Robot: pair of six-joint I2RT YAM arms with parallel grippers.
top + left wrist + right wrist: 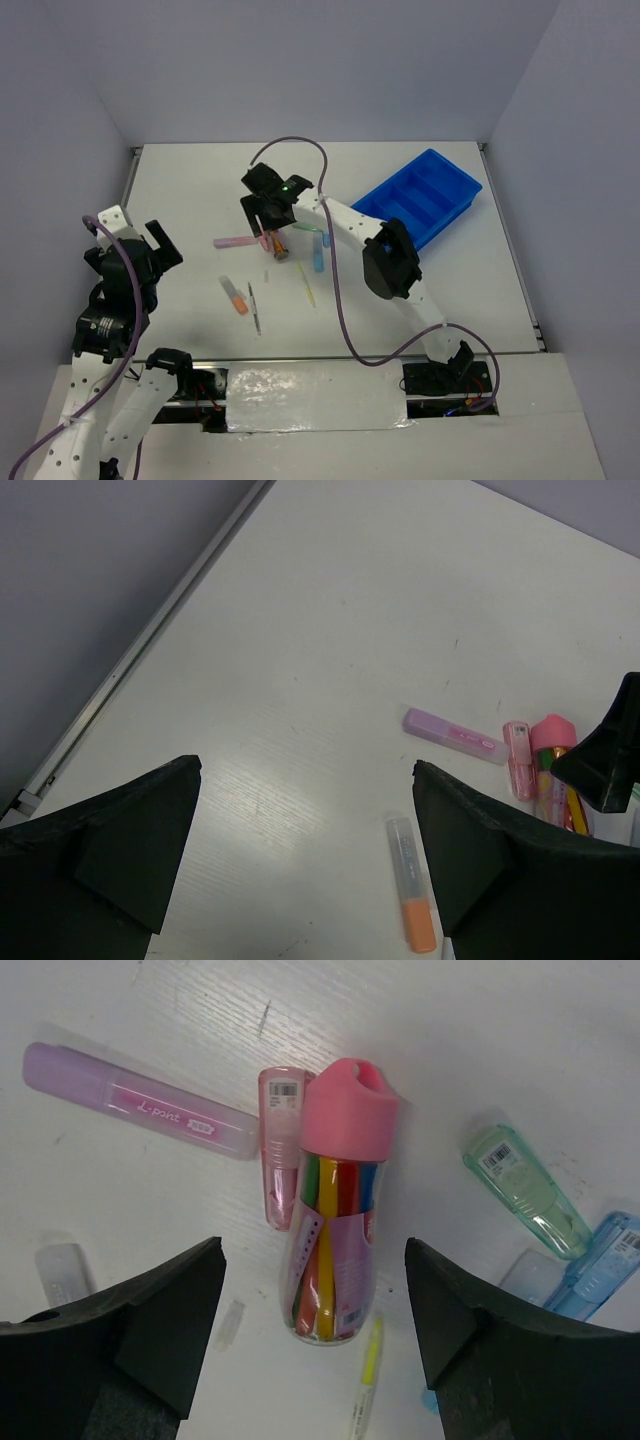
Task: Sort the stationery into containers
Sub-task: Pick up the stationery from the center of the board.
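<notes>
The stationery lies loose mid-table: a lilac marker (236, 242), a clear pink-capped tube of coloured pens (279, 246), a green one (305, 226), a light blue one (320, 252), a yellow pen (307, 285), an orange-tipped marker (234, 295) and a grey pen (255, 305). The blue divided tray (425, 198) stands at the back right. My right gripper (312, 1245) is open, hovering astride the tube (335, 1210), with the lilac marker (140, 1102) and a pink marker (280, 1145) beside it. My left gripper (306, 765) is open and empty over bare table, left of the orange marker (413, 895).
The table's metal edge (150, 630) and grey wall run along the left. The right arm (385, 260) stretches across the table between the tray and the pens. In the right wrist view, green (525, 1190) and light blue (600, 1265) markers lie right of the tube.
</notes>
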